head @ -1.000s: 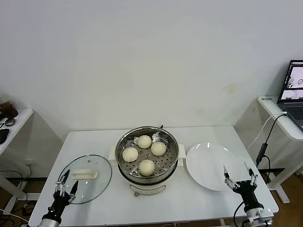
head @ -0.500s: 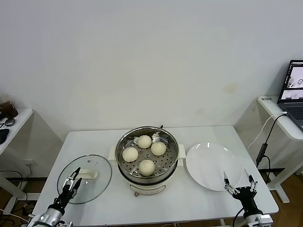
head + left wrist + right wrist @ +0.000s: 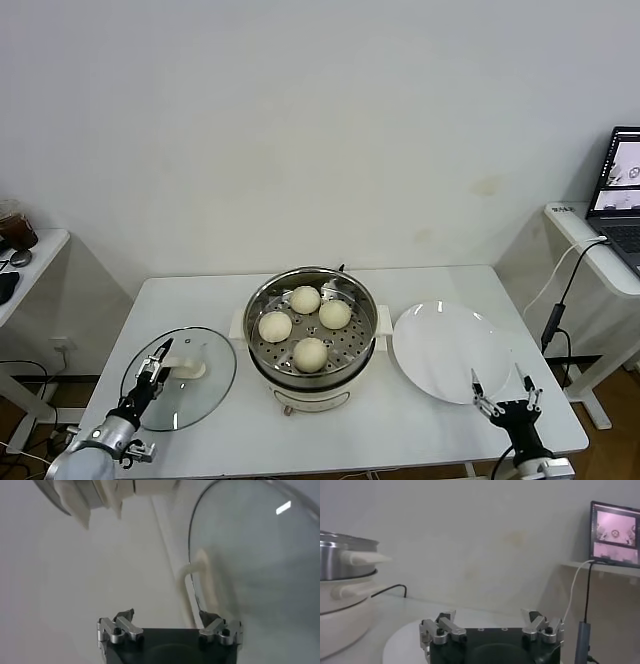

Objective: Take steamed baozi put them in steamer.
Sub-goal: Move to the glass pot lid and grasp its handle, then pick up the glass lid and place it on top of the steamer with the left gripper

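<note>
Several cream-white baozi [image 3: 310, 353] sit on the perforated tray inside the steel steamer [image 3: 263, 296] at the table's middle. My left gripper [image 3: 153, 364] is open and empty beside the handle of the glass lid [image 3: 210, 385], low at the front left; the lid shows in the left wrist view [image 3: 250, 555]. My right gripper [image 3: 503, 391] is open and empty just in front of the white plate [image 3: 445, 345], at the front right. The steamer's side shows in the right wrist view [image 3: 342, 560].
The white table [image 3: 400, 430] carries the lid, steamer and plate. A side table with a laptop [image 3: 620, 185] stands at the right, with a cable [image 3: 558, 300] hanging from it. Another small table [image 3: 20, 260] is at the far left.
My left gripper has moved down and forward toward the lid's handle. My right gripper has drawn back and down toward the table's front edge. The baozi have not moved.
</note>
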Tool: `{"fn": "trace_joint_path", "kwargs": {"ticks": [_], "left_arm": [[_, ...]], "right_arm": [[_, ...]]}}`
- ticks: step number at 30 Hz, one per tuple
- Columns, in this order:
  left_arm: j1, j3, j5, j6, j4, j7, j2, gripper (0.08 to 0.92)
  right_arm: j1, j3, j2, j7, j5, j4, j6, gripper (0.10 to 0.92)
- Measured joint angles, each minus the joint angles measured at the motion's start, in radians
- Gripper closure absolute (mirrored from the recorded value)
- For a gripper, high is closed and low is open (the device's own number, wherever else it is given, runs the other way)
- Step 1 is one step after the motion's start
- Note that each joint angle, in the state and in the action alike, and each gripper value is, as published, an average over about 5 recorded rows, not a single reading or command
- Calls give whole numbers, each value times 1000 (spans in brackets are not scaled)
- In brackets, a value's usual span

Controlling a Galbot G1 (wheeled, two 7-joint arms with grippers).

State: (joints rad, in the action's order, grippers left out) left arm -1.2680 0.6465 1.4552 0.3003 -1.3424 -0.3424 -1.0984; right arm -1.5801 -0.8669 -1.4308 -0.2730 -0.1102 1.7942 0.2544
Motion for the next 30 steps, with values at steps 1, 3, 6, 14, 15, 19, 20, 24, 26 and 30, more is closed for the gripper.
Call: {"fn": "trace_joint_path", "kwargs": {"ticks": [1,3,6,14,15,19,20,24,26,30], "left_arm": [[7,-3,1,0,8,0,0,194],[21,-7,2,1,22,2,-2,236],[37,-12,4,1,40,3,-4,320],[57,-22,-13,6,74,9,-5,546],[57,-22,-17,7,77,9,-5,580],[56,-25,-43,13,81,8,-5,693],[55,-24,-51,13,81,6,-5,719],[46,-19,-90,8,66,-7,-4,811],[36,-18,-110,0,50,-13,1,823],[0,-9,-152,-30,-9,-32,13,826]], "right_arm": [[-1,1,0,0,1,1,-1,203],[-4,2,0,0,3,1,-2,203],[-7,5,-3,-1,7,2,-2,203],[-10,16,-9,-7,19,3,-2,203],[-11,17,-9,-7,20,3,-1,203],[-15,23,-9,-8,26,4,0,203],[-16,25,-9,-8,28,4,0,203],[-22,34,-8,-8,36,6,1,203],[-24,38,-7,-8,39,8,2,203],[-29,45,-6,-8,44,15,4,203]]}}
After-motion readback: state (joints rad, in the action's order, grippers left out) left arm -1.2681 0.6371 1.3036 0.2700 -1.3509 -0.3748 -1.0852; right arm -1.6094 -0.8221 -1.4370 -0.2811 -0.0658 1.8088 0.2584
